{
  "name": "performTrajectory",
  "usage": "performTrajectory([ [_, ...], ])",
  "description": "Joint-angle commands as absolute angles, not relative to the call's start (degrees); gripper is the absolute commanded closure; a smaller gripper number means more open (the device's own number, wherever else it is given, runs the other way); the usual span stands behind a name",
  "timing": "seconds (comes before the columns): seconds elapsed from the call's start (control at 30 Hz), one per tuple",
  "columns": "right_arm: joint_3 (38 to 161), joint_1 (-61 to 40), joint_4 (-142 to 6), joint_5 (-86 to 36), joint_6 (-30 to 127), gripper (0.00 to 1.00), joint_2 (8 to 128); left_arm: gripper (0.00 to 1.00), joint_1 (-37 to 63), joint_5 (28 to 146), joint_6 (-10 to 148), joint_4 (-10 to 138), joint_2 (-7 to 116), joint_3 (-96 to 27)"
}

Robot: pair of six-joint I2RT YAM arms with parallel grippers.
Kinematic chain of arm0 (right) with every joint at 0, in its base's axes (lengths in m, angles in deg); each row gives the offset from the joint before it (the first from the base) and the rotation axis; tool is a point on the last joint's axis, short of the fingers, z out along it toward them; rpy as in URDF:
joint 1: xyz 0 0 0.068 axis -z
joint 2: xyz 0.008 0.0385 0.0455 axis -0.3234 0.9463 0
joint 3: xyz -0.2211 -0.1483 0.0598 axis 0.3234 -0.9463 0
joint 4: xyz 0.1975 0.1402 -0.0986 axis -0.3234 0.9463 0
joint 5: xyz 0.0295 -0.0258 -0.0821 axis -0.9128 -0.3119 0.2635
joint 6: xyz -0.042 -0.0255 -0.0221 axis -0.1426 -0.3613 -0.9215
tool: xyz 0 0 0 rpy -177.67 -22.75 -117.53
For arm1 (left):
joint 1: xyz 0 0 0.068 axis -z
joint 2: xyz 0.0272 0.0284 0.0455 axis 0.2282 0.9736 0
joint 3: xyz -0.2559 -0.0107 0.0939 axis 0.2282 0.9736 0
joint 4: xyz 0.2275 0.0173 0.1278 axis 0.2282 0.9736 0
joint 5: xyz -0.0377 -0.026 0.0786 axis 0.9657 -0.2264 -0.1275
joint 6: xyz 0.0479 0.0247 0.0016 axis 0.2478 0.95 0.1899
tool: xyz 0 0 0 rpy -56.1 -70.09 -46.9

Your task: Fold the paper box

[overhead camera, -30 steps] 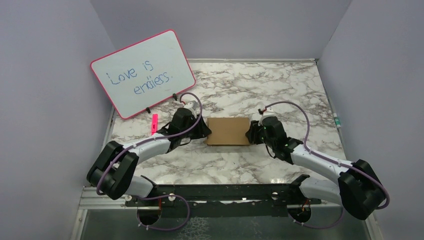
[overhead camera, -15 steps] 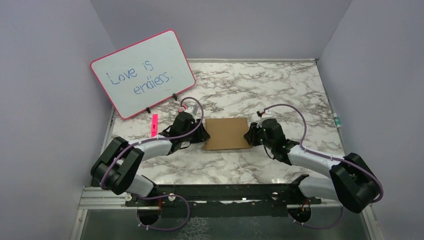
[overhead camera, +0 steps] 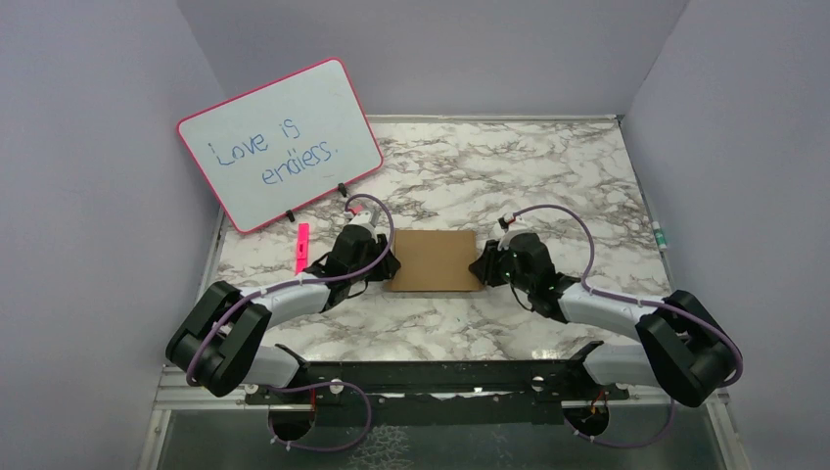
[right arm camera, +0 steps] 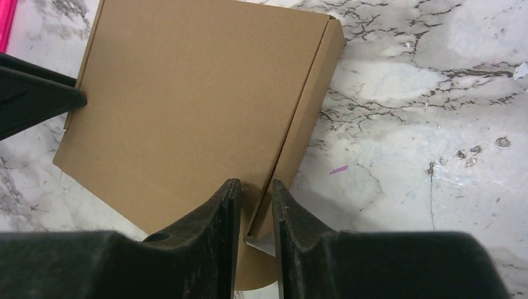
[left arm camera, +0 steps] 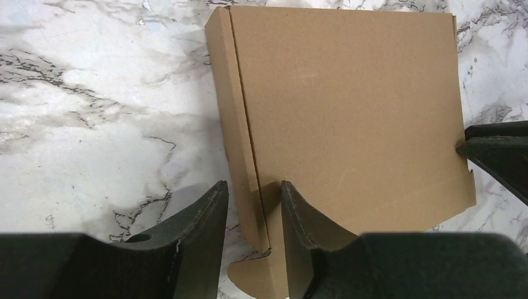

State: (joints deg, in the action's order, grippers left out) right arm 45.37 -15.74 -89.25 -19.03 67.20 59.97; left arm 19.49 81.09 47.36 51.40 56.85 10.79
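Whiteboard [overhead camera: 280, 143] — "Love is endless", paper box [overhead camera: 434, 260] unprinted

Cannot see the near edge of the paper box [left arm camera: 348, 118] at 6 o'clock in the left wrist view, behind the left gripper [left arm camera: 253, 187]. Cannot tell whether the right gripper [right arm camera: 255, 184] pinches the side flap [right arm camera: 305, 112]. Cannot identify the pink strip [right arm camera: 5, 22], cropped at 10 o'clock there, nor the small item [overhead camera: 660, 236] at 3 o'clock from above.

Marble table [overhead camera: 489, 166]: paper box [overhead camera: 434, 260] flat centre, pink marker [overhead camera: 302, 243] left, whiteboard [overhead camera: 279, 142] rear-left.
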Motion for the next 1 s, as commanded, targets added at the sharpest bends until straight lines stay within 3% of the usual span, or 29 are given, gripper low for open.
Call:
performTrajectory([
  [0.0, 45.09, -16.74, -81.41, -18.98, 68.91, 0.69, 57.04, 0.63, 19.15, 77.33, 49.81, 55.42, 56.94, 12.99],
  [0.23, 44.11, -16.73, -78.82, -15.08, 70.06, 0.67, 51.84, 0.63, 19.15, 77.89, 49.36, 54.4, 56.7, 13.95],
  [0.7, 39.97, -16.81, -85.92, -23.91, 74.83, 0.72, 63.35, 0.63, 19.11, 77.79, 49.17, 52.95, 57.5, 13.42],
  [0.83, 40.39, -17.02, -85.72, -23.19, 74.7, 0.76, 63.4, 0.63, 18.74, 75.96, 49.87, 52.17, 59.11, 11.83],
  [0.97, 41.88, -18.39, -85.96, -24.62, 73.12, 0.75, 61.48, 0.61, 17.79, 74.72, 50.53, 51.28, 61.02, 9.08],
])
